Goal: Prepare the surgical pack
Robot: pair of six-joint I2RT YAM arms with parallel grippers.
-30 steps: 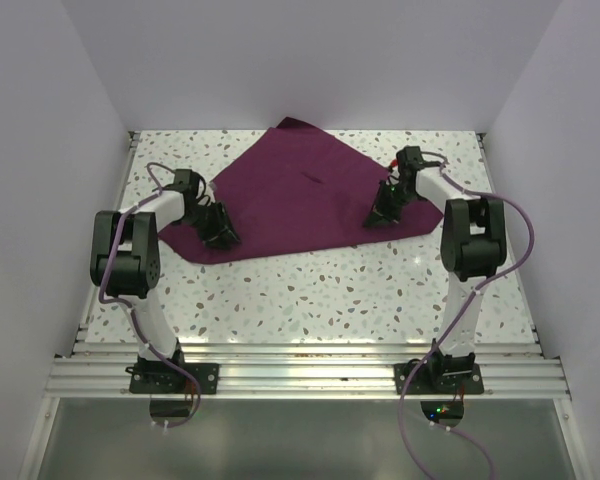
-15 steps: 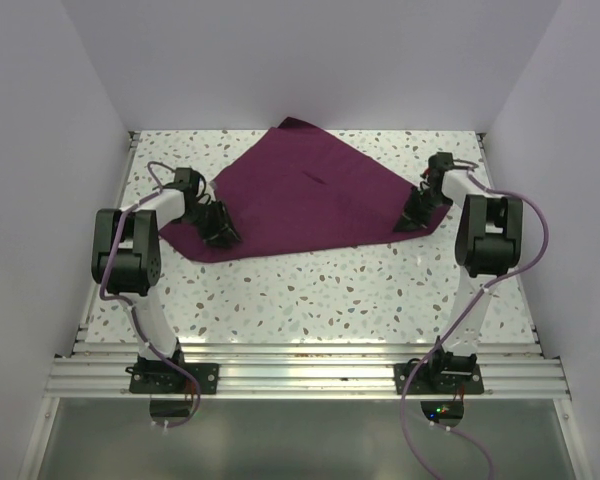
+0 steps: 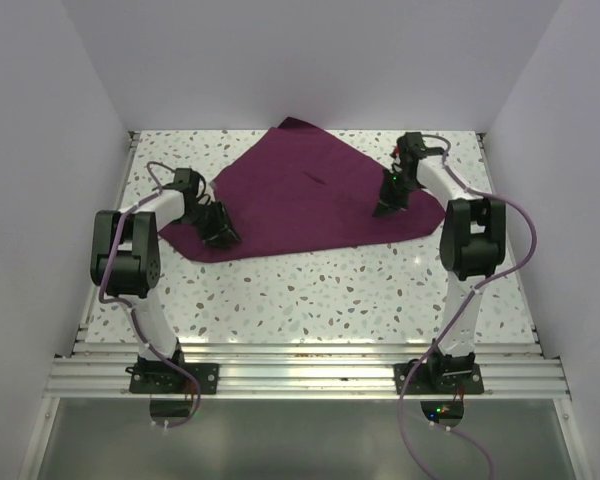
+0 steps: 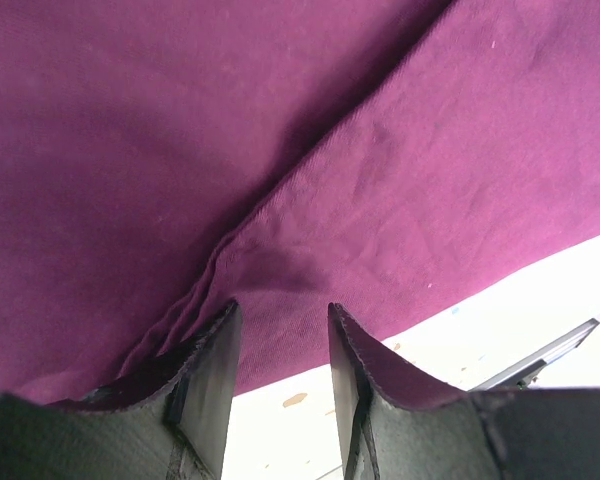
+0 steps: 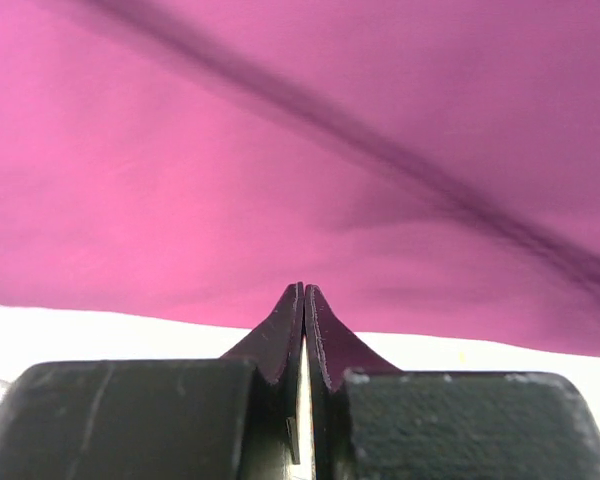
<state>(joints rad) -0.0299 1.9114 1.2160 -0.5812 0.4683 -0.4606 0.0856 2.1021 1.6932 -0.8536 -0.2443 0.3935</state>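
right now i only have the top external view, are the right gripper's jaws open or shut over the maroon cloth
observer: shut. In the right wrist view the right gripper has its tips pressed together, and no maroon cloth shows between them.
operator: and the left one
observer: the left gripper is open, with its fingers apart over the cloth's edge, where a diagonal fold ends and the speckled table begins.

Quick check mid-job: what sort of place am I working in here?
Probably a robot test cell, not a real clinic: plain white walls box in a speckled terrazzo-style tabletop, and the left arm and right arm are bolted to a ribbed aluminium rail.
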